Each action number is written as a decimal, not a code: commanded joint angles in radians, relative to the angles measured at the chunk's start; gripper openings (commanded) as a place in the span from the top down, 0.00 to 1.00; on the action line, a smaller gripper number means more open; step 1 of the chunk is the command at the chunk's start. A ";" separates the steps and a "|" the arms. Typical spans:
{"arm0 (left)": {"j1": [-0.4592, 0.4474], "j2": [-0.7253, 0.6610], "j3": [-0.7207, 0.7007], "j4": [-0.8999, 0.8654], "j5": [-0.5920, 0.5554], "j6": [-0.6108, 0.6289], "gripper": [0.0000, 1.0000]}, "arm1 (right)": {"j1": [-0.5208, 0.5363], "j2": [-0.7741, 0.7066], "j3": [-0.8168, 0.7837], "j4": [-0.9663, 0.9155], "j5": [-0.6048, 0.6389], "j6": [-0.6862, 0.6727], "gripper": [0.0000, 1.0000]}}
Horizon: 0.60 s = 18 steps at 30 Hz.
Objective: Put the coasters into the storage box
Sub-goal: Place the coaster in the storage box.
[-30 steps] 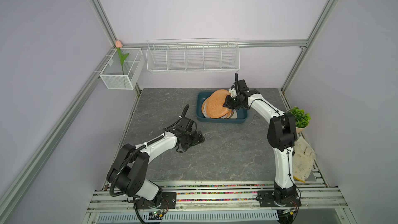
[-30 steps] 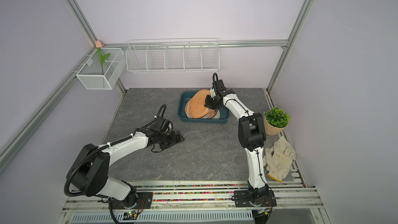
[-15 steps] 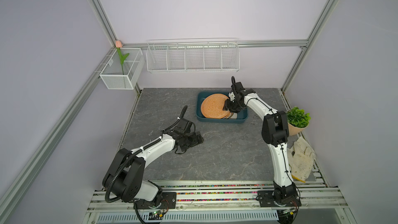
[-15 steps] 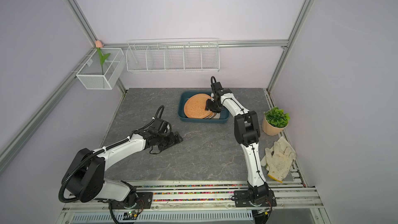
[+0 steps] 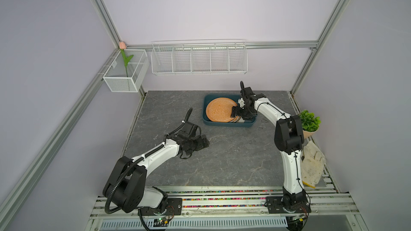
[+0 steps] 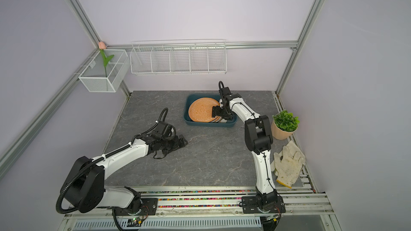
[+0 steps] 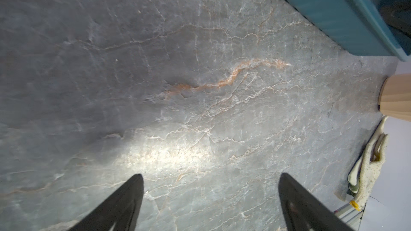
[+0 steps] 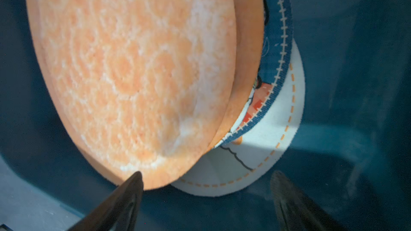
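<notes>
No readable text is showing anywhere.
The printed coasters (image 8: 279, 41) in the storage box (image 8: 355, 74) are showing only cartoon outlines and stitch-like borders, no letters. A small white tag (image 5: 114, 63) is hanging on the mesh basket (image 5: 121, 84) at the far left; it may be carrying print, but it is too small to read.

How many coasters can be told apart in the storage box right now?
4, stacked in the storage box: textured orange coaster on top, second orange coaster under it, then blue-rimmed coaster, then white stitched coaster lowest. Others may lie hidden beneath.
</notes>
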 commanded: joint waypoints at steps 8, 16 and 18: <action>0.019 -0.107 0.063 -0.095 -0.293 0.130 0.01 | -0.001 -0.299 -0.252 0.151 -0.008 -0.086 0.11; 0.171 -0.254 -0.021 0.036 -0.471 0.273 0.00 | -0.003 -0.532 -0.486 0.275 0.078 -0.206 0.12; 0.226 -0.287 -0.061 0.101 -0.492 0.313 0.00 | -0.006 -0.596 -0.559 0.328 0.108 -0.243 0.12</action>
